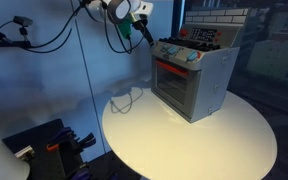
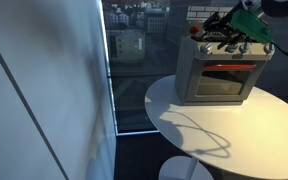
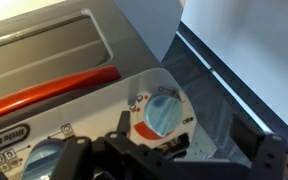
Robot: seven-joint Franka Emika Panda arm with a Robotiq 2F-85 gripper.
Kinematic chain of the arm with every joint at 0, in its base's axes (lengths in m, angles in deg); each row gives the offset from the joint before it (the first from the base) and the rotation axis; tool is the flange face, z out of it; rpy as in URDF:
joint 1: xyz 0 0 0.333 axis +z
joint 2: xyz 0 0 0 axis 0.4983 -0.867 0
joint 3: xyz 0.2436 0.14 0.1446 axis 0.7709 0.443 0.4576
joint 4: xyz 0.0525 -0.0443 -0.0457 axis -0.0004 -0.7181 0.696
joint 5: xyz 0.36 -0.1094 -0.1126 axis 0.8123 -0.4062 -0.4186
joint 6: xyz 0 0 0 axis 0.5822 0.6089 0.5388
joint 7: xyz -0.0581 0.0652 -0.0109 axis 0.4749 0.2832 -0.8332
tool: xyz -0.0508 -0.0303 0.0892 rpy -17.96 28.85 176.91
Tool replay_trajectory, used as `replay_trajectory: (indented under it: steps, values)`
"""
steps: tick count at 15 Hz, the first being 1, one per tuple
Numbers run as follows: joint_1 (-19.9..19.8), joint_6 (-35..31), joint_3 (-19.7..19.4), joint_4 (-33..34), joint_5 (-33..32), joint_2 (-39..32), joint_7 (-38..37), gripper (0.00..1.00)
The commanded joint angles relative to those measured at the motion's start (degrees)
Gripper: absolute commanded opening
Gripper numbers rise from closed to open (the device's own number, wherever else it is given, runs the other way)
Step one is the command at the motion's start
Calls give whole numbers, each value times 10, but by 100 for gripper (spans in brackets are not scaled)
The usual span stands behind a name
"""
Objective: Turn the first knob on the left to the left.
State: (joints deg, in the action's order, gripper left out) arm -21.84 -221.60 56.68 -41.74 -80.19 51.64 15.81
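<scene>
Above the toy oven (image 1: 196, 85), at its panel's end, the fingers (image 3: 270, 157) are held wide apart, with nothing gripped. The knob (image 3: 162, 113) is seen between them, just beside the oven's side edge, beyond which bare bench (image 1: 234, 140) is seen.

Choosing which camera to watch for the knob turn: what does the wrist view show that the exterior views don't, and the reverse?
Only the wrist view: a blue knob close up, with the small printed marks around it. Only in an exterior view: the whole toy oven standing on the round white table. Both: the open claw near the oven's knobs.
</scene>
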Motion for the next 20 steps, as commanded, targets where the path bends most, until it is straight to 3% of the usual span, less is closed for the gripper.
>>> replay_trajectory:
  steps: [1,20]
  values:
    - [1,-5,4,18,9,-11,-8,100]
    - [-7,-50,28,23,62,-27,0,100]
